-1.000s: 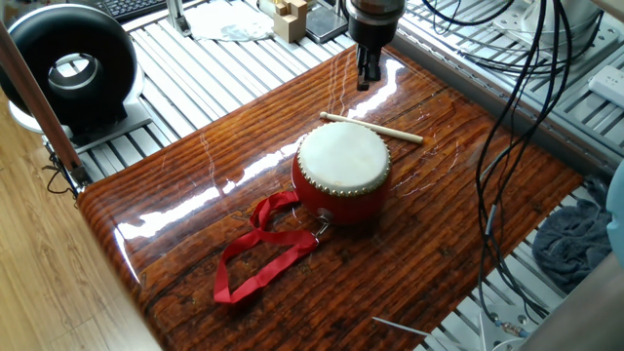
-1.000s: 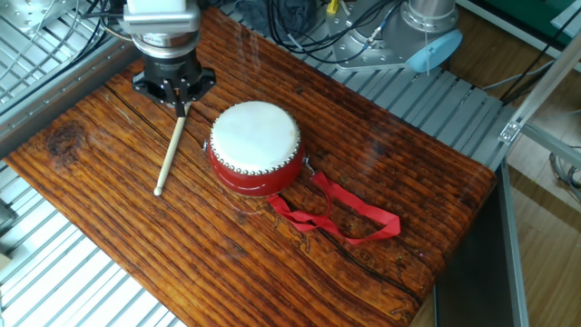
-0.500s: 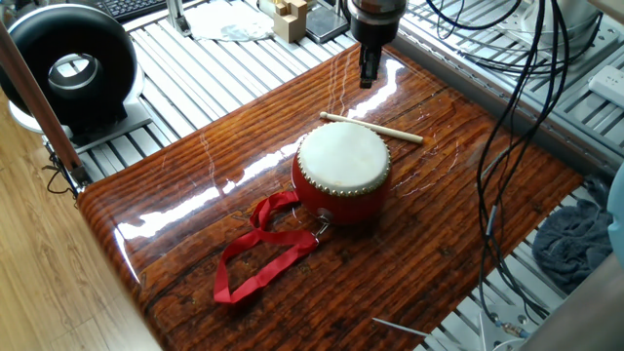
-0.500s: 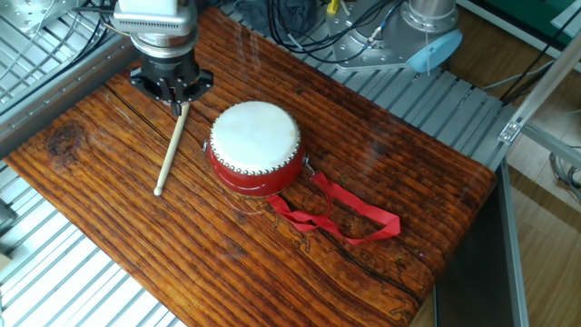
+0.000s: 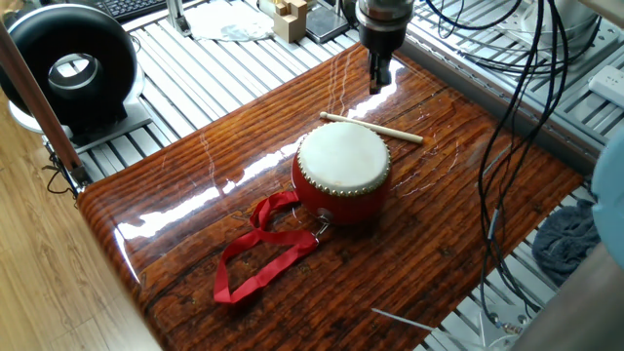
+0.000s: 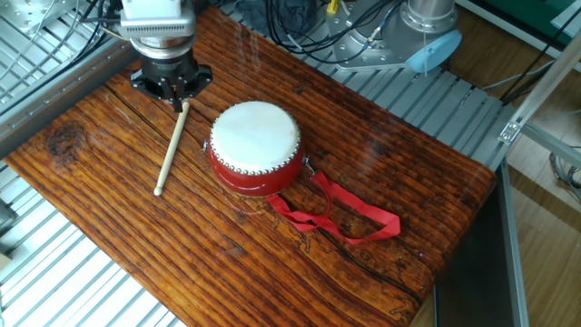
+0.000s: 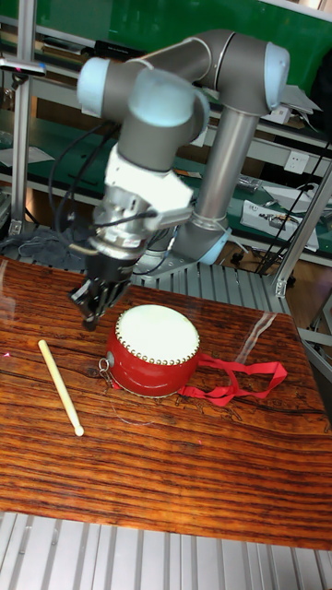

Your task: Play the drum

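Drum (image 5: 342, 174) on the desk (image 5: 458, 224), stick (image 6: 171, 148) beside it.
The gripper (image 6: 176, 102) hovers over the stick's far end, jaws seemingly pressed together and empty, though hard to tell.

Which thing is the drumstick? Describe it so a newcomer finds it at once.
Start at the dark glossy wooden table and find the red drum with its cream skin near the middle. Beside the drum, on the side away from its red ribbon strap, lies the stick, one end under the gripper. It is the only thin, pale, straight rod on the wood.
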Controlling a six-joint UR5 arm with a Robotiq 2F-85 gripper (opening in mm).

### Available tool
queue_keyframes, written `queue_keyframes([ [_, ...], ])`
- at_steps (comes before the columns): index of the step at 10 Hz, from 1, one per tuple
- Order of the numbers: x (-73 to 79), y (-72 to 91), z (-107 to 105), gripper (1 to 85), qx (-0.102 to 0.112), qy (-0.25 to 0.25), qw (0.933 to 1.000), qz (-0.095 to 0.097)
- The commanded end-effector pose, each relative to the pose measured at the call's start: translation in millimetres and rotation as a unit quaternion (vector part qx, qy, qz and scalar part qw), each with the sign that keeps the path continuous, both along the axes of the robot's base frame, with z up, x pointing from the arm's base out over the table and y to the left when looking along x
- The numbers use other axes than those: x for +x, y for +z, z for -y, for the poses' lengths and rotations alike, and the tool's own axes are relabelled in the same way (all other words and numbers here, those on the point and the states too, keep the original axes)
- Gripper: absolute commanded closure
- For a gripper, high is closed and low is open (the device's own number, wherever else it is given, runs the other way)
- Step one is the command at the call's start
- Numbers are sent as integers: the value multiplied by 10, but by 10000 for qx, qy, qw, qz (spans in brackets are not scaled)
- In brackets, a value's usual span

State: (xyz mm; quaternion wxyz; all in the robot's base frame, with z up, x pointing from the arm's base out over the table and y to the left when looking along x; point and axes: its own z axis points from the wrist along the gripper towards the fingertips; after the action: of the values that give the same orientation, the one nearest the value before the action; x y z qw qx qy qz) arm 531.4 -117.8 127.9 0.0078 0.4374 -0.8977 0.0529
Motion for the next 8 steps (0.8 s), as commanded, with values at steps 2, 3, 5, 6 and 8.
queue_keyframes([
  [2,50,-317,204,663,180,-119,9997,83],
  [3,36,-320,224,653,193,-261,9995,42],
  [5,-7,-361,174,640,388,-875,9954,-65],
  [6,-5,-410,184,623,411,-999,9941,-82],
  [8,64,-534,281,617,328,-1150,9928,47],
])
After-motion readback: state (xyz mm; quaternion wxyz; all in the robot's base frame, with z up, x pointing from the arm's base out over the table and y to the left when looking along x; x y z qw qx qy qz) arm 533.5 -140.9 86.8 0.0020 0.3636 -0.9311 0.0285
